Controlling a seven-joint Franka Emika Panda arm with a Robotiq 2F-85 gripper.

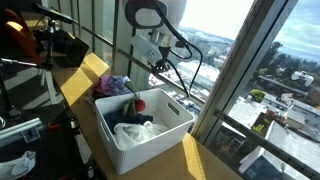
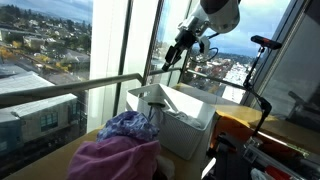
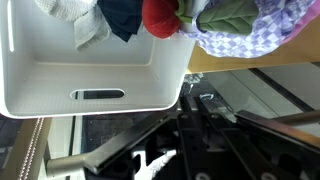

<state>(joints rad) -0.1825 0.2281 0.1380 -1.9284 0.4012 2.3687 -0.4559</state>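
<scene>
Clothes-filled white bin [image 1: 150, 135] sits beside purple cloth [image 1: 115, 85], below end effector [image 1: 161, 64].

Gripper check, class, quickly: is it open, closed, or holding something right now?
Gripper: whether it is open or closed cannot be told; it hangs above the white bin, and nothing is seen held in it.

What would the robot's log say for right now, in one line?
hand: raised near white bin, grip unclear | bin: clothes piled, red item on top | beside bin: purple checked cloth
</scene>
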